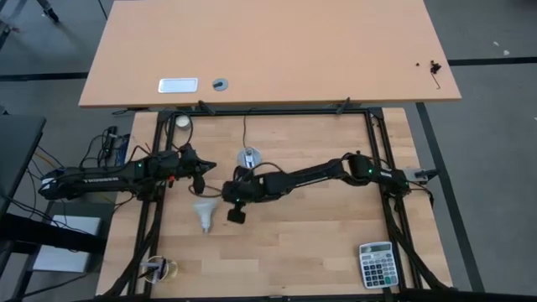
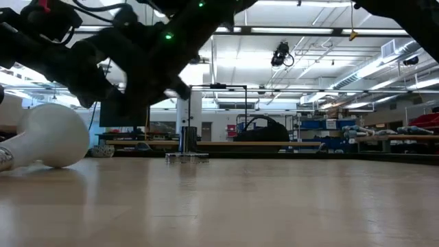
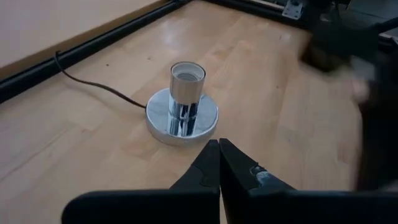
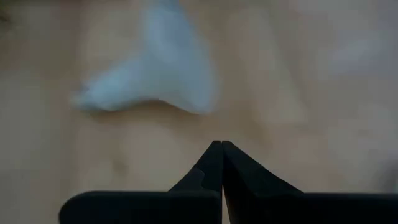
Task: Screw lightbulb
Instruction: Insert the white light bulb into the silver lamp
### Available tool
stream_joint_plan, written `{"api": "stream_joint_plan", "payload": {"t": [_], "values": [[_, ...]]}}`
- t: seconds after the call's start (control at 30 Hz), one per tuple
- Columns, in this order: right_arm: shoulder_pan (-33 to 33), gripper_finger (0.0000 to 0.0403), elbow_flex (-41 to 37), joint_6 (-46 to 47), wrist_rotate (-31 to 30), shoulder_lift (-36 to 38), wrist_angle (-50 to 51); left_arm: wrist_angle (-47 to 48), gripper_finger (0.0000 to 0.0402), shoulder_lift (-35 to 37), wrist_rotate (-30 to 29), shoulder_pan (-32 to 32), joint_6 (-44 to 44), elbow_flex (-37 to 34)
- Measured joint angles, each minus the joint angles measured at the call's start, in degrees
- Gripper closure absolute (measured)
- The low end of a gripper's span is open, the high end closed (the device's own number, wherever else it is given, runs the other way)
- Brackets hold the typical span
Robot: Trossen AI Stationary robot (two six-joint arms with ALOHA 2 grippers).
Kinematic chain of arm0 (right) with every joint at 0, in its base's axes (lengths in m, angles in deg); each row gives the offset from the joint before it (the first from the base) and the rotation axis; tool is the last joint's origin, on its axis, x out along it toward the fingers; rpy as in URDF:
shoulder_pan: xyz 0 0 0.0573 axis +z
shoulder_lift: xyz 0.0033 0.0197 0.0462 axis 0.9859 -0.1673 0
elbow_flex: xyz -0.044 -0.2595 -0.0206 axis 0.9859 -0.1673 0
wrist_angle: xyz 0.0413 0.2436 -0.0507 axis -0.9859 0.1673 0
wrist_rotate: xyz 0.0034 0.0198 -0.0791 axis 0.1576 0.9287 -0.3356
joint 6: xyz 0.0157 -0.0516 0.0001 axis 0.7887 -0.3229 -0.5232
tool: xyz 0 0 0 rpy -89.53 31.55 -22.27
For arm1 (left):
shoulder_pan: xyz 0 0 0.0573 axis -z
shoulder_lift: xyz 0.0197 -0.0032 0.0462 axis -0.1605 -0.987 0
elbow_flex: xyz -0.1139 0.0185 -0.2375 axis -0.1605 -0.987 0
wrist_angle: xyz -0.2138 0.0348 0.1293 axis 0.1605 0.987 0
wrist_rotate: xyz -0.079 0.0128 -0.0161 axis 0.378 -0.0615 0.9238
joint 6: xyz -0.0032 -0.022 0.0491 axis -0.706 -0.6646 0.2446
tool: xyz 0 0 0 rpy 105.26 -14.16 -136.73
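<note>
The white cone-shaped lightbulb [image 1: 205, 214] lies on its side on the wooden table, left of centre, with its narrow base toward the near edge; it also shows in the low view [image 2: 44, 134] and, blurred, in the right wrist view [image 4: 163, 71]. My right gripper [image 1: 234, 215] hovers shut just right of it, touching nothing. The round chrome socket [image 1: 248, 157] [image 3: 182, 107] stands upright on its flat base farther back, its black cord running toward the far edge. My left gripper [image 1: 205, 170] waits shut to the socket's left, pointing at it [image 3: 219, 148].
A calculator [image 1: 377, 264] lies at the near right corner. A small white ball [image 1: 182, 122] sits at the far left, and a small roll [image 1: 159, 268] at the near left. Black frame rails [image 1: 377, 143] border the work area. Bare wood lies between the arms and the near edge.
</note>
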Motion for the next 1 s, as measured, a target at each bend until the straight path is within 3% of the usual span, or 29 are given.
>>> {"api": "stream_joint_plan", "payload": {"t": [0.13,0.3,0.37,0.67,1.0], "values": [[-1.09,0.0396,0.0,-1.57,2.66,3.57,4.77,-0.06,0.0401,0.0,2.99,0.0,-0.46,0.0],[-1.11,0.0397,0.0,-3.69,21.33,4.33,0.68,0.05,0.0401,0.0,8.55,0.0,-3.53,0.02],[-0.69,0.0397,-0.01,-3.95,24.59,4.32,-0.94,1.62,0.0401,-0.02,10.3,0.03,-4.46,1.01],[0.4,0.0397,-0.66,-7.15,24.08,4.94,-1.52,16.33,0.0401,-2.06,11.98,3.77,-5.36,13.03],[0.4,0.0397,-0.66,-10.04,24.11,5.11,3.92,35.01,0.0401,-11.15,16.88,11.59,-9.36,24.66]]}}
